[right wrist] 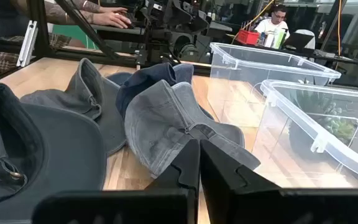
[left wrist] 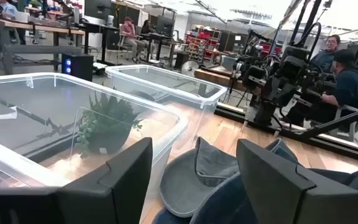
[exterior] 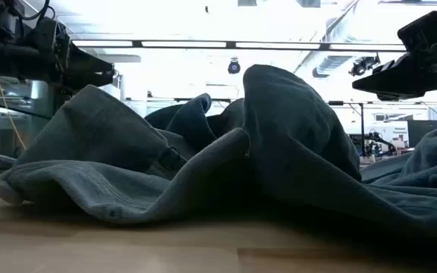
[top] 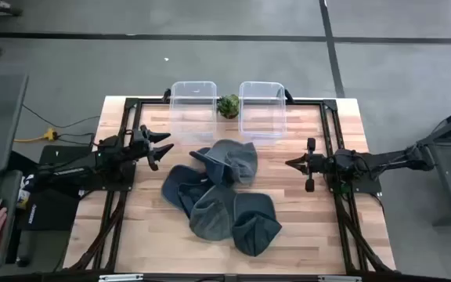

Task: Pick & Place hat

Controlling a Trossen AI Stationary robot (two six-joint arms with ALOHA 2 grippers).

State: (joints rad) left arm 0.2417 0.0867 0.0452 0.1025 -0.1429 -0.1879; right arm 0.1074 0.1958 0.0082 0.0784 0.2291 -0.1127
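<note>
1. My left end effector (top: 156,147) hovers at the counter's left side with its fingers partly open and nothing between them.
2. My right end effector (top: 297,164) waits at the right side, fingers pressed together, empty.
3. The hats (top: 224,196) lie heaped mid-counter (top: 312,235), in front of two clear bins (top: 193,102).
4. I judge the fabric soft, light and floppy; it will sag when lifted.
5. The nearest hat's (top: 229,160) raised brim edge looks like the best hold.

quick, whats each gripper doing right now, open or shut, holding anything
Left gripper: jaws open, empty, hovering left of the pile of hats.
Right gripper: jaws shut, empty, hovering right of the pile.
</note>
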